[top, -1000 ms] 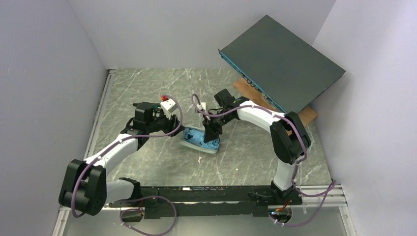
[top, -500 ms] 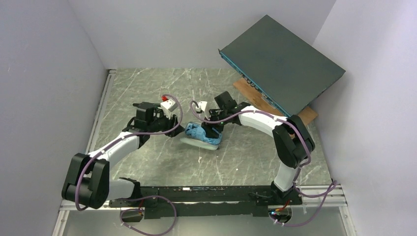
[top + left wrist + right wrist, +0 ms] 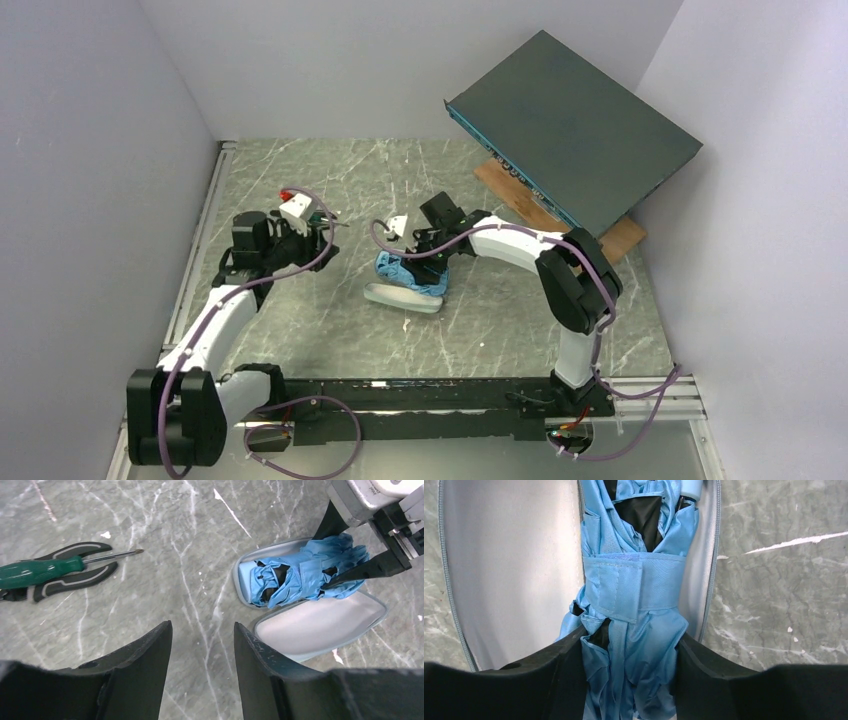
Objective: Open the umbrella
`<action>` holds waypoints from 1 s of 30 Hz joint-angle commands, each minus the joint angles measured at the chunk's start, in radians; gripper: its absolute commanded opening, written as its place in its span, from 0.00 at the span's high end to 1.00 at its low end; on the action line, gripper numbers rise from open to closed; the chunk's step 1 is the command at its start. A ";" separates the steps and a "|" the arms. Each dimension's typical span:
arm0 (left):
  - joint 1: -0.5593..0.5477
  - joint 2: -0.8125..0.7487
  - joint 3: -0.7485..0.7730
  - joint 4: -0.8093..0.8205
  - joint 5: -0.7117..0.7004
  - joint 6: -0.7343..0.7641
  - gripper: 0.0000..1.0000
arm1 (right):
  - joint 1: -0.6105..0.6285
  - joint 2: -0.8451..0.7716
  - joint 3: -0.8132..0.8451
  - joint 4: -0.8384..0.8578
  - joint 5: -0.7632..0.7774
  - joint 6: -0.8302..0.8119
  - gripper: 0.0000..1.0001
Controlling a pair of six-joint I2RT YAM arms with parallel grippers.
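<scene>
Umbrella [image 3: 634, 590] folded, strapped, blue w/ black lining, in open case [image 3: 509, 555]; right jaws grasp it, left jaws released.

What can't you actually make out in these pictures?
Sky-blue folding umbrella: handle end cut by right wrist view's top edge; shaft hidden by fabric.
Green-handled screwdriver: butt cut by left wrist view's left edge.
Right gripper: squeezing or merely flanking the umbrella, unclear in every view.
</scene>
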 commanded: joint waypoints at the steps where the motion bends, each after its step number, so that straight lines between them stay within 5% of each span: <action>1: 0.027 -0.066 -0.004 -0.059 0.009 0.048 0.45 | 0.036 0.108 -0.008 -0.033 0.126 -0.031 0.51; 5: 0.027 -0.112 -0.003 -0.089 -0.015 0.056 0.45 | 0.037 0.159 0.049 0.000 0.221 -0.029 0.96; 6: 0.027 -0.122 -0.009 -0.088 -0.023 0.052 0.45 | 0.033 0.166 0.069 0.017 0.256 -0.024 1.00; 13: 0.079 -0.138 0.011 -0.074 -0.055 -0.007 0.45 | -0.093 0.247 0.448 0.016 0.285 -0.017 1.00; 17: 0.101 -0.130 0.037 -0.058 -0.073 -0.039 0.44 | -0.136 0.232 0.676 -0.042 0.105 0.054 1.00; 23: 0.126 -0.148 0.060 -0.062 -0.072 -0.034 0.44 | -0.112 0.070 0.604 -0.058 -0.151 0.115 1.00; 30: 0.128 -0.199 0.037 -0.095 -0.072 -0.009 0.43 | -0.046 -0.019 0.336 -0.072 -0.056 0.075 1.00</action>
